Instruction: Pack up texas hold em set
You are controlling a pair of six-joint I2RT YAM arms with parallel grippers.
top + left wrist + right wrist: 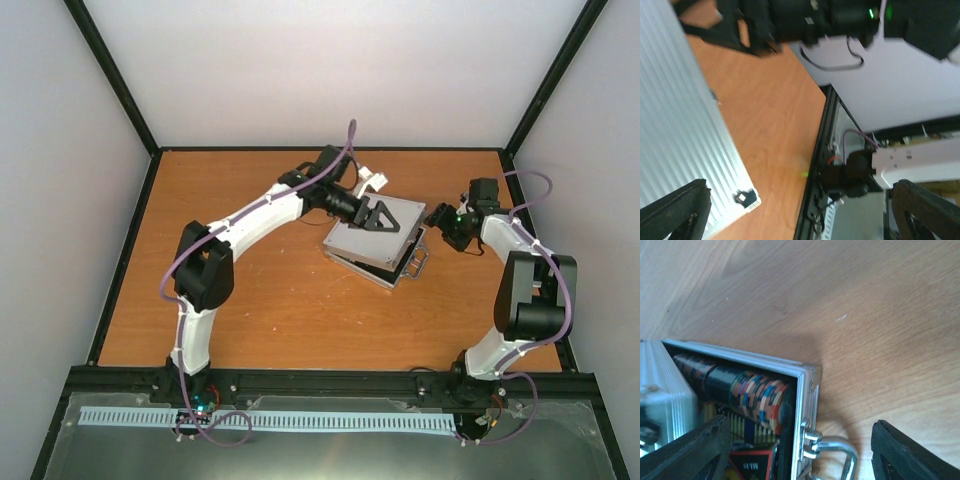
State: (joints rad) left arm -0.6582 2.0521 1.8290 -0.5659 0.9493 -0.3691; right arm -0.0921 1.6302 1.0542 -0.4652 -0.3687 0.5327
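Wooden table [250,300]; case [355,245] lies beneath spread-jawed left gripper [384,222].

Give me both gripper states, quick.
Left gripper: open, jaws wide, holding nothing.
Right gripper: open, holding nothing; case handle in view between its jaws.

I am seeing an orange-brown wooden tabletop [260,310] filling the middle of the frame. The silver case [372,246] is lying directly on it, right of centre, sitting at an angle, its handle [418,262] pointing toward the lower right.
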